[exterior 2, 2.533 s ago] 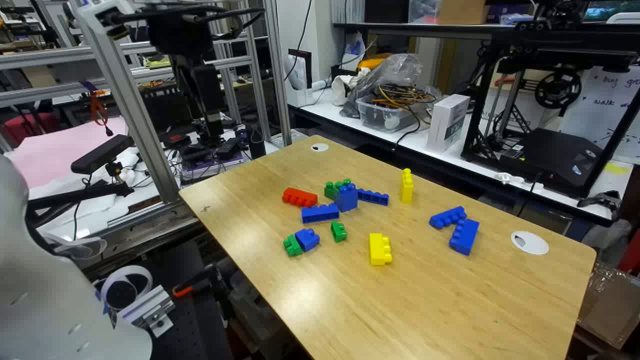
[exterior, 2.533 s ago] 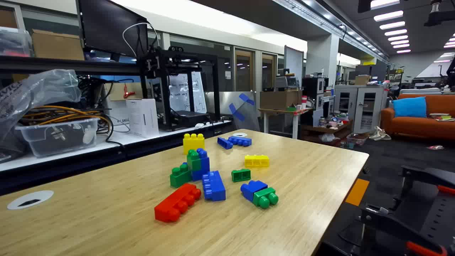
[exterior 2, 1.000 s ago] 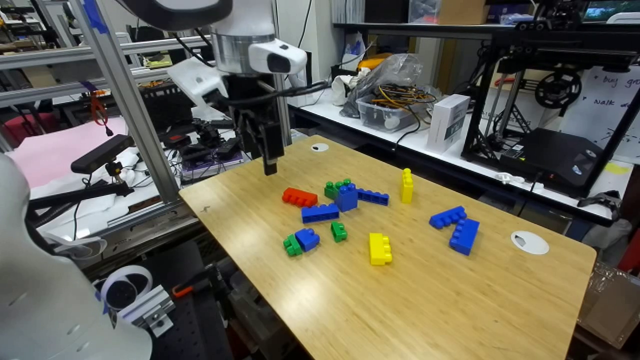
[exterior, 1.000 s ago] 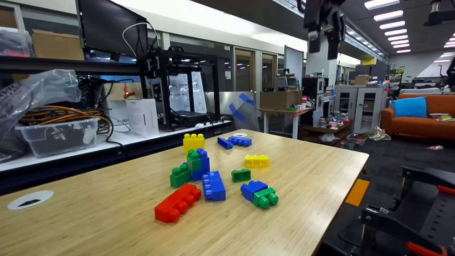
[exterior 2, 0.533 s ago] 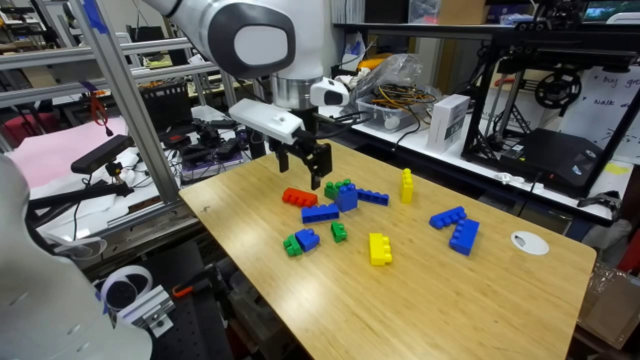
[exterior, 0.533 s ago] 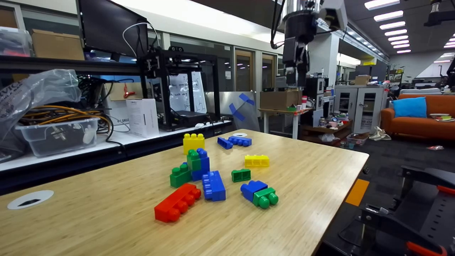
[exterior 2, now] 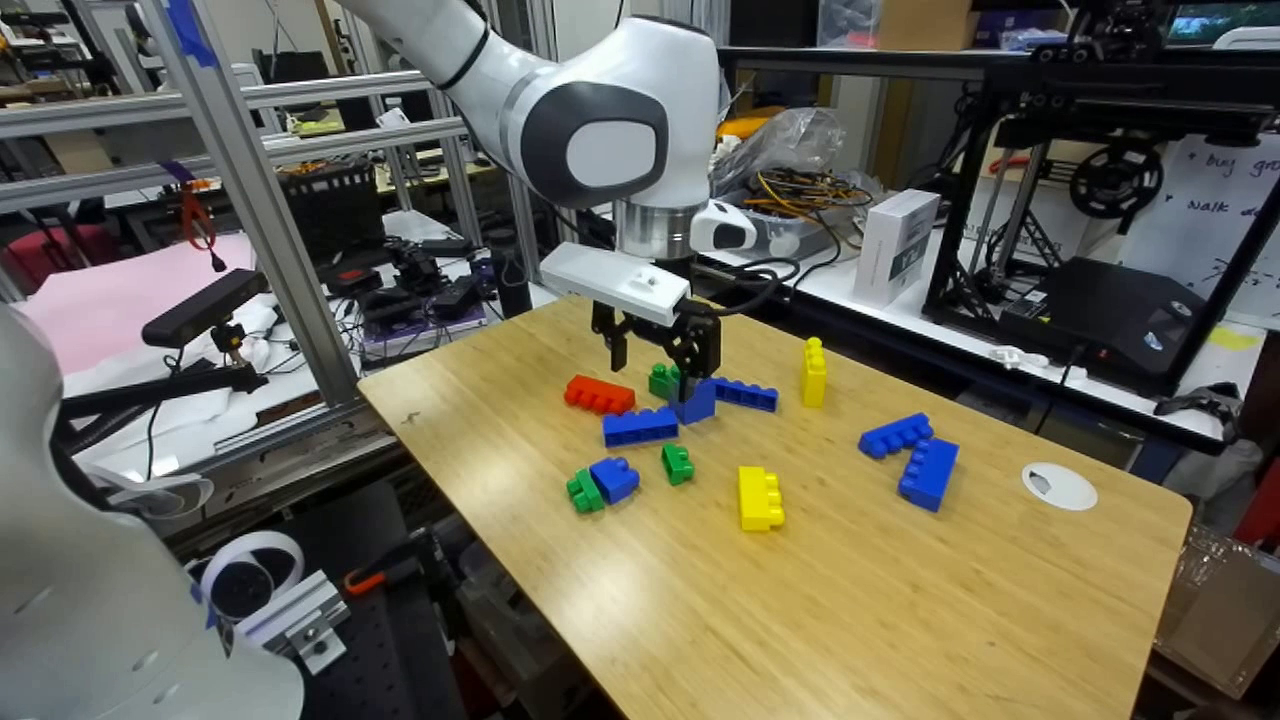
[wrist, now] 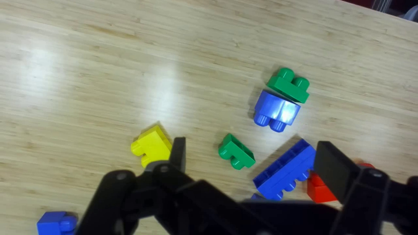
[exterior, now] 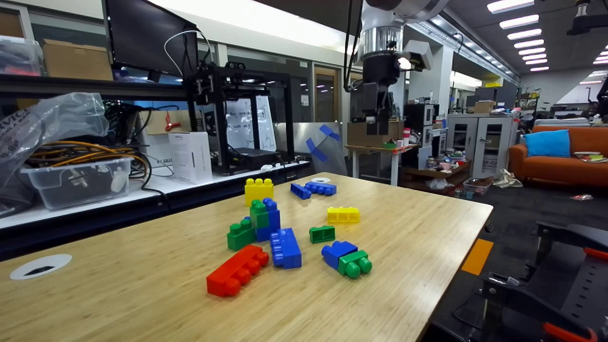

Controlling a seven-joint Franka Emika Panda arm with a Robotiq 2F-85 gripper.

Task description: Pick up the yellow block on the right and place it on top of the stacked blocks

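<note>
The yellow block (exterior: 343, 215) lies on its side on the table, in both exterior views (exterior 2: 758, 498). In the wrist view the yellow block (wrist: 152, 143) is partly covered by the left finger (wrist: 178, 153). The stacked blocks (exterior: 270, 223), green and blue, stand upright near the table's middle; in an exterior view a finger partly covers the stacked blocks (exterior 2: 697, 403). My gripper (exterior 2: 653, 383) hangs above the table with its jaws wide apart and nothing held. Seen edge-on, the gripper (exterior: 377, 129) is well above the blocks. In the wrist view the gripper's body hides most of the stack.
A second yellow brick (exterior: 259, 192) stands upright behind the stack. Around it lie a red brick (exterior: 237, 270), a blue brick (exterior: 286, 248), a small green brick (exterior: 322, 234), a blue-and-green pair (exterior: 346, 259) and two blue bricks (exterior 2: 928, 474). A shelf (exterior 2: 1000, 330) borders the table.
The arm has come into view and swung in over the table, lowering toward the blocks. The jaws stay apart. The blocks have not moved.
</note>
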